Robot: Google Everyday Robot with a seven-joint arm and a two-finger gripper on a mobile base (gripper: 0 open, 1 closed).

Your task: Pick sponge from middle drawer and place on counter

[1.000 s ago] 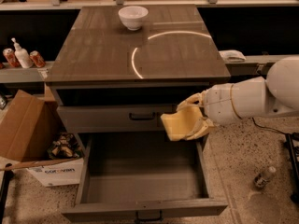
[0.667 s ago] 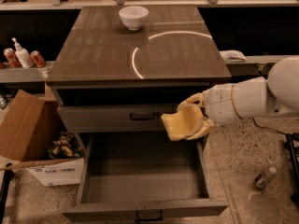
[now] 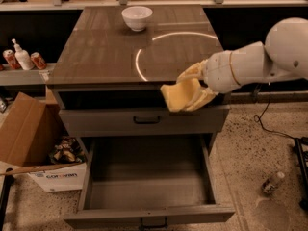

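My gripper (image 3: 191, 89) is shut on the pale yellow sponge (image 3: 179, 97) and holds it in the air just in front of the counter's front right edge, at about counter height. The counter (image 3: 96, 52) is a glossy grey-brown top with a bright curved reflection. The middle drawer (image 3: 149, 179) is pulled open below; its flat grey floor is bare and its dark handle shows at the bottom edge. The sponge hangs above the drawer's back right part, in front of the dark gap above the closed upper drawer front (image 3: 106, 121).
A white bowl (image 3: 137, 17) stands at the counter's back. An open cardboard box (image 3: 29, 134) sits on the floor at left. Bottles and cans (image 3: 21, 58) stand on a left shelf. A small bottle (image 3: 273, 182) and a cable lie on the floor at right.
My gripper has lifted the sponge up and slightly left, from just above the open drawer to the level of the counter's front edge.
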